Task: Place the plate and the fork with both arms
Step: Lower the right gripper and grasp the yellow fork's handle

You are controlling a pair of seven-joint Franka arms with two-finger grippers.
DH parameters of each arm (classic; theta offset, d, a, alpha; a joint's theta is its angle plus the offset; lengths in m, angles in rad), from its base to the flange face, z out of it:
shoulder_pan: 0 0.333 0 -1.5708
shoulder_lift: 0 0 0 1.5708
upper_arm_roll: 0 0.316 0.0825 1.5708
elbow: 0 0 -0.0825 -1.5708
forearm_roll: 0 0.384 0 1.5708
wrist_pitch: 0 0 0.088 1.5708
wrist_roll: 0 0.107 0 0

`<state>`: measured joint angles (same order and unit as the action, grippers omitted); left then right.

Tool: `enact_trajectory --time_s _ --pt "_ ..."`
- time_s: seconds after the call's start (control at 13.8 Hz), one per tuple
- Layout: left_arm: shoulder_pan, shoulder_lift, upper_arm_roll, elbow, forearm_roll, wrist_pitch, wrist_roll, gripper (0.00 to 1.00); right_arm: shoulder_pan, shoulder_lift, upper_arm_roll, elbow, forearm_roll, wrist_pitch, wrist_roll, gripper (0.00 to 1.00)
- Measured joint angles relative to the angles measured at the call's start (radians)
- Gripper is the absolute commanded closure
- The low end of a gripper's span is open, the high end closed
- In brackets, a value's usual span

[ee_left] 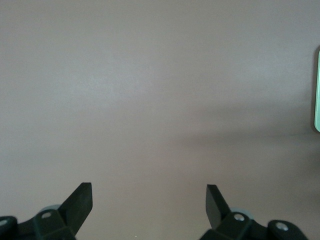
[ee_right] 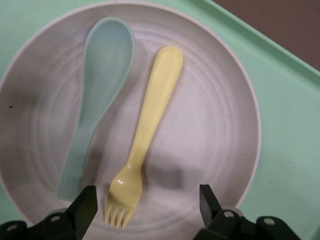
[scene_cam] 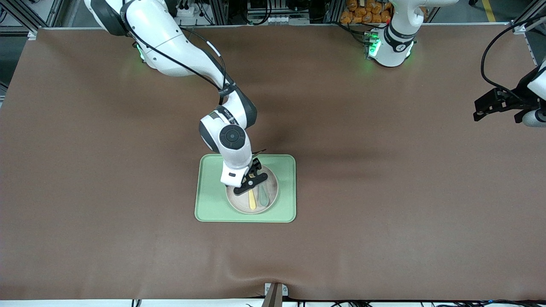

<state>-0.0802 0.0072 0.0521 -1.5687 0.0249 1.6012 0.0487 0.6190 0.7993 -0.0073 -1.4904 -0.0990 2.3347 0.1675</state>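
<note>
A light-green tray (scene_cam: 211,187) lies on the brown table (scene_cam: 384,192), about midway between the arms' ends and nearer the front camera than both green-lit bases. The pale beige-pink plate (scene_cam: 239,203) sits in the tray, filling the part toward the left arm's end of the table, at about 4 o'clock from the tray's middle in the front view. On the plate lie the pale-yellow fork (scene_cam: 252,200) and a grey-green spoon (scene_cam: 262,194), side by side and just apart.

In the right wrist view the fork (ee_right: 146,127) lies at a slant, handle end toward 1 o'clock and short tines toward 7 o'clock; the spoon (ee_right: 95,95) runs almost parallel beside it, on the plate (ee_right: 210,130), with the tray (ee_right: 285,120) around the plate's rim.

The right gripper (scene_cam: 251,181) is low over the plate, reaching down from the right arm. Its fingers are spread wide, empty, one on each side of the fork's tines, touching neither (ee_right: 145,212).

The left arm waits. The left gripper (scene_cam: 490,106) hangs over bare table at the left arm's end, at 3 o'clock from the tray in the front view, well apart from it. Its fingers (ee_left: 80,202) are spread and hold nothing; the tray's edge (ee_left: 317,90) just shows in the left wrist view
</note>
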Motion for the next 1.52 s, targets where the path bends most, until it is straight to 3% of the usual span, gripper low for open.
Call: enact_trajectory --time_s 0.07,0.36,0.44,0.58,0.73,1.52 --pt "-0.001 0.0 0.0 0.0 0.0 0.0 0.0 0.0 0.0 0.004 0.0 0.0 0.0 0.012 0.0 0.16" --pt "-0.002 0.002 0.0 -0.002 0.0 0.0 0.0 0.0 0.0 0.032 -0.002 0.0 0.0 0.052 0.002 0.22" --pt "-0.002 0.002 0.0 -0.002 0.0 0.0 0.0 0.0 -0.001 0.033 -0.003 0.0 0.0 0.055 0.002 0.29" --pt "-0.003 0.003 0.0 -0.003 0.0 0.0 0.0 0.0 -0.002 0.033 -0.003 0.001 0.001 0.057 0.002 0.6" --pt "-0.003 0.003 0.0 -0.003 0.0 0.0 0.0 0.0 -0.004 0.033 -0.004 0.002 0.001 0.061 0.003 0.99" --pt "-0.004 0.009 0.0 -0.005 0.0 0.0 0.0 0.0 -0.004 0.023 -0.004 0.007 0.001 0.037 0.042 1.0"
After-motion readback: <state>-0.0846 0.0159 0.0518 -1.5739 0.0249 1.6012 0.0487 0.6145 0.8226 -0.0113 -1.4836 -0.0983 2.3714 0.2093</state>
